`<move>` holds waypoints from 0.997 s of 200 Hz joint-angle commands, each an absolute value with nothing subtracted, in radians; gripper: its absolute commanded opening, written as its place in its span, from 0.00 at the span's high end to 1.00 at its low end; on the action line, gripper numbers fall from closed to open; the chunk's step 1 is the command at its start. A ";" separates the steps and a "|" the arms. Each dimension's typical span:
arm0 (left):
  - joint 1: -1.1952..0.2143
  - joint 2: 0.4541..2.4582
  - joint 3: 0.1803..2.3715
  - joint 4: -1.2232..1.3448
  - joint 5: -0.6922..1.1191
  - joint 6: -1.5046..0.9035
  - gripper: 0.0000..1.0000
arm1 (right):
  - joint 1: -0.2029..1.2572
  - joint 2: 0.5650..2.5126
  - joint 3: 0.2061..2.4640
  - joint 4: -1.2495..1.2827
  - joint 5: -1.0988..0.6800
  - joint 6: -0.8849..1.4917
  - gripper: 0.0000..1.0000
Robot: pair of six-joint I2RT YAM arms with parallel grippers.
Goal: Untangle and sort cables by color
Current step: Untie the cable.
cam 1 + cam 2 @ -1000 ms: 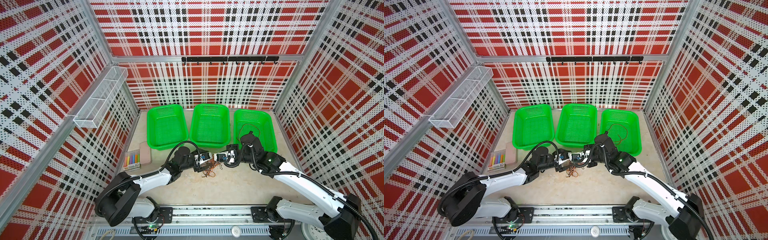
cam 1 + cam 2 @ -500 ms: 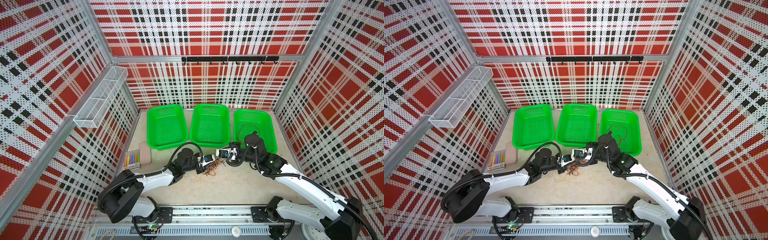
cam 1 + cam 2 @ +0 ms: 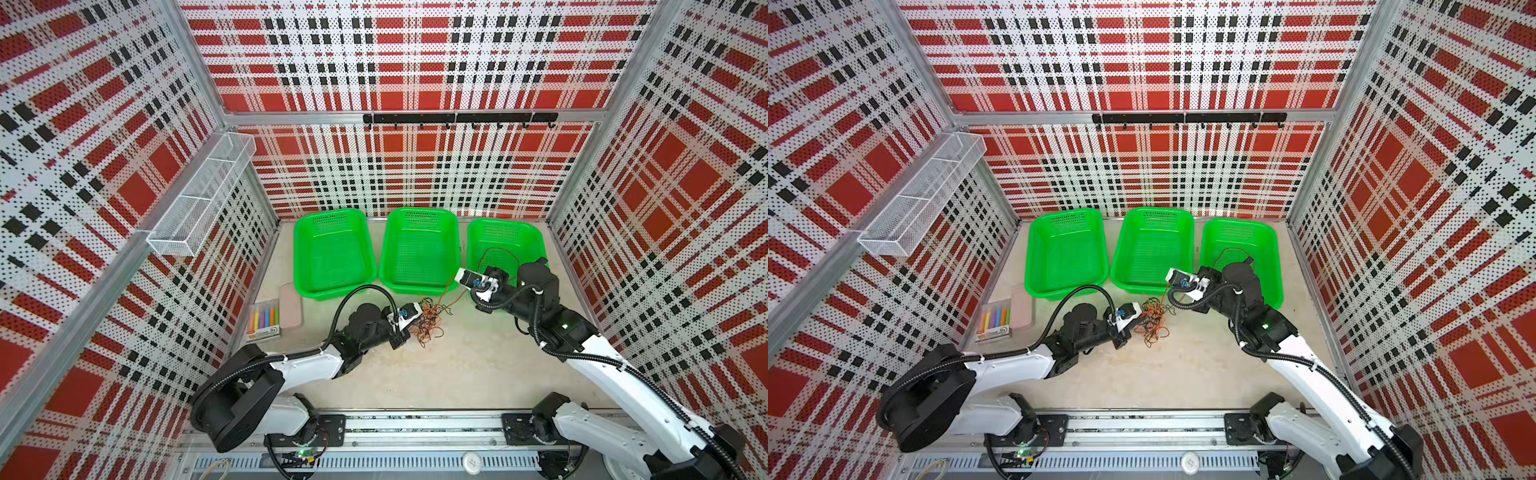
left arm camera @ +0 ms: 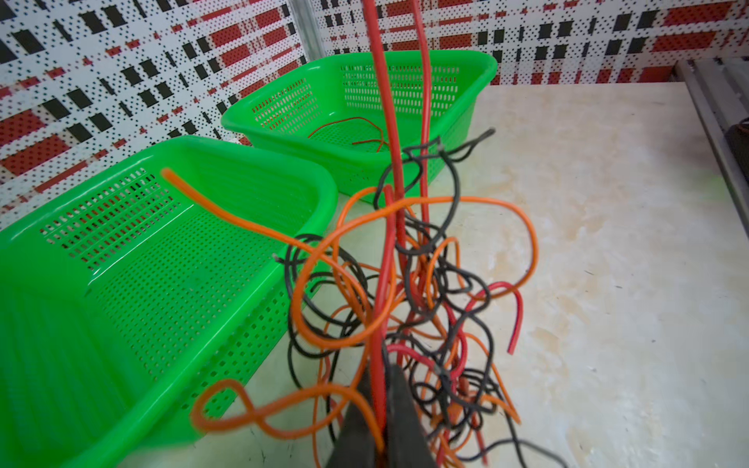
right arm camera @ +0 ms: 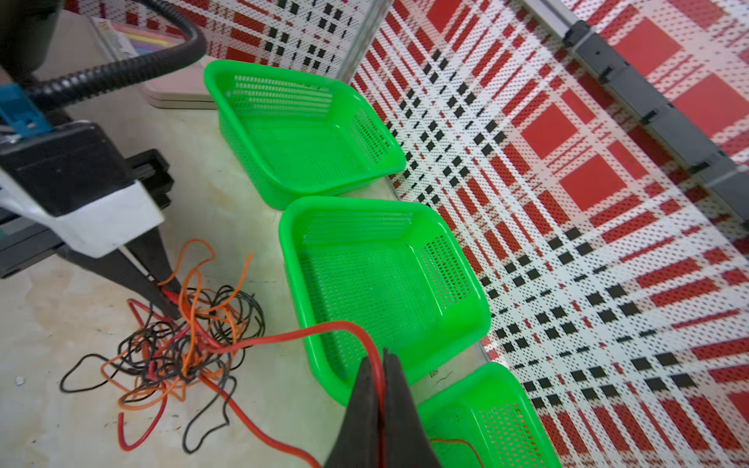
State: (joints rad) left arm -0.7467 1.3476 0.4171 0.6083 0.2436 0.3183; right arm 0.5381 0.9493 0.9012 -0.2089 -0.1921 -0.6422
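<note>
— Cables first: where do the thin black, orange and red cables [image 3: 428, 323] lie?

— In one knotted heap on the pale marbled tabletop [image 3: 457, 374], just in front of the middle green plastic basket [image 3: 419, 212], between the two arms. One more red strand [image 3: 498, 252] lies loose inside the right-hand green basket [image 3: 537, 245].

— And the left gripper [image 4: 381, 375]?

— Jaws pinched together on a red cable [image 4: 391, 121] right at the heap. Its wrist view shows that cable running out from between the tips and on through the loops.

— The right gripper [image 5: 379, 358]?

— Clamped tight too, also on a red wire [image 5: 308, 333]. It sits near the front rims of the middle and right-hand baskets, and the wire arcs from its tips down into the heap.

— Is it the same wire in both?

— Cannot tell; the knot hides where each one runs.
</note>
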 commanded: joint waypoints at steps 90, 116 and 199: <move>-0.795 1.355 0.368 0.618 0.045 0.225 1.00 | 0.485 0.971 1.139 -0.196 0.045 -0.556 1.00; -0.795 1.377 0.368 0.617 0.018 0.215 1.00 | 0.469 0.976 1.177 -0.192 0.061 -0.533 1.00; -0.801 1.442 0.386 0.617 0.004 0.193 1.00 | 0.441 0.983 1.248 -0.194 0.099 -0.591 1.00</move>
